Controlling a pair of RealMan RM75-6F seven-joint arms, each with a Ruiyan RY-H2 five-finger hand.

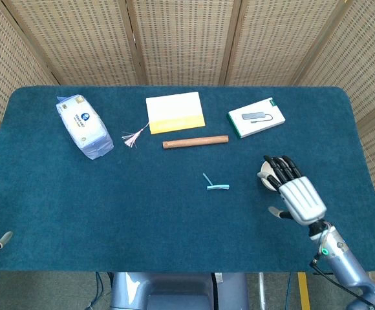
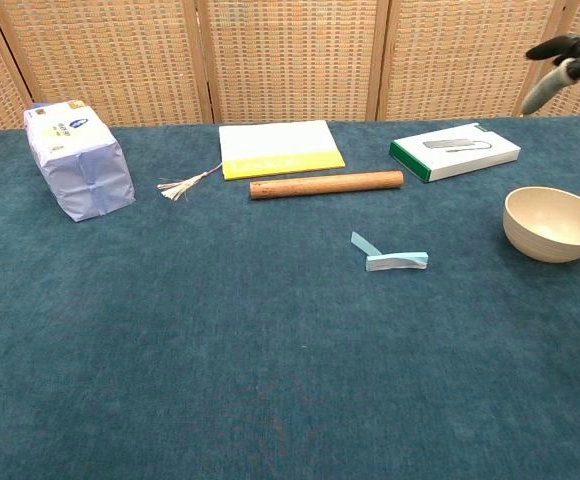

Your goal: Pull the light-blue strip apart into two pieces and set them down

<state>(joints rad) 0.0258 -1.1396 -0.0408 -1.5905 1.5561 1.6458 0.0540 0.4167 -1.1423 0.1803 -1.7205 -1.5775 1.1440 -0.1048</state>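
The light-blue strip (image 1: pixel 216 185) lies bent on the blue cloth near the table's middle, with a short end angled up and to the left; the chest view shows the strip (image 2: pixel 393 259) too. My right hand (image 1: pixel 295 192) hovers to its right, over the cream bowl (image 1: pixel 263 173), fingers spread and empty. In the chest view dark fingers and a grey fingertip of the right hand (image 2: pixel 568 52) show at the top right, and its grey thumb tip at the right edge by the bowl. Of my left hand (image 1: pixel 2 239) only two fingertips show at the left table edge, apart and holding nothing.
A wooden rod (image 1: pixel 195 141) lies behind the strip. Further back are a white-and-yellow notebook (image 1: pixel 175 112), a white box with a green edge (image 1: pixel 256 117), a small tassel (image 1: pixel 133 137) and a tissue pack (image 1: pixel 84 126). The bowl (image 2: pixel 555 224) stands right of the strip.
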